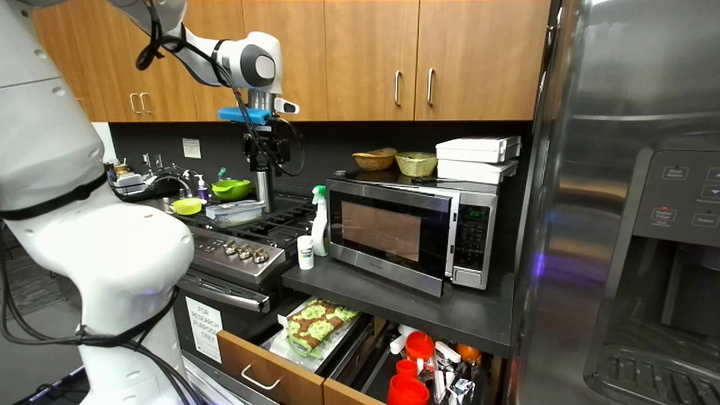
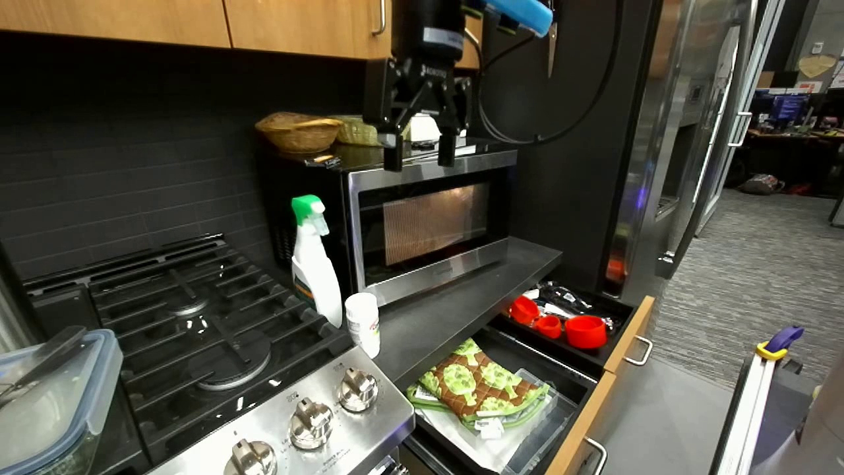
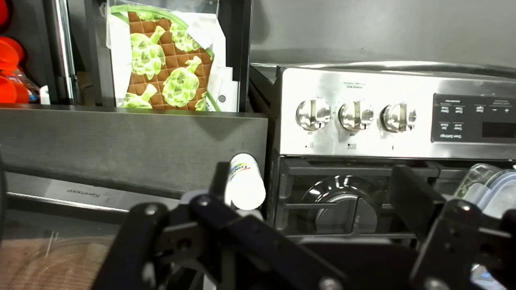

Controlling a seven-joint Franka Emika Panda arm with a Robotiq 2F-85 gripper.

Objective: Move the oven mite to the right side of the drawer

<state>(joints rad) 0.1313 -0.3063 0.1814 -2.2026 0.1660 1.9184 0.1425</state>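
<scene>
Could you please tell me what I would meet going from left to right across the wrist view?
Red items, oven mitt, white bottle, three oven knobs, oven control panel.

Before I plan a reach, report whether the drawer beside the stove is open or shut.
Open: the drawer is pulled out past the counter, and the oven mitt shows inside in both exterior views.

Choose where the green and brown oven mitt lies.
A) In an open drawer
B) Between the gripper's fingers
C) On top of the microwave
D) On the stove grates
A: both exterior views show the oven mitt lying inside the open drawer, well apart from the open gripper hanging higher up.
</scene>
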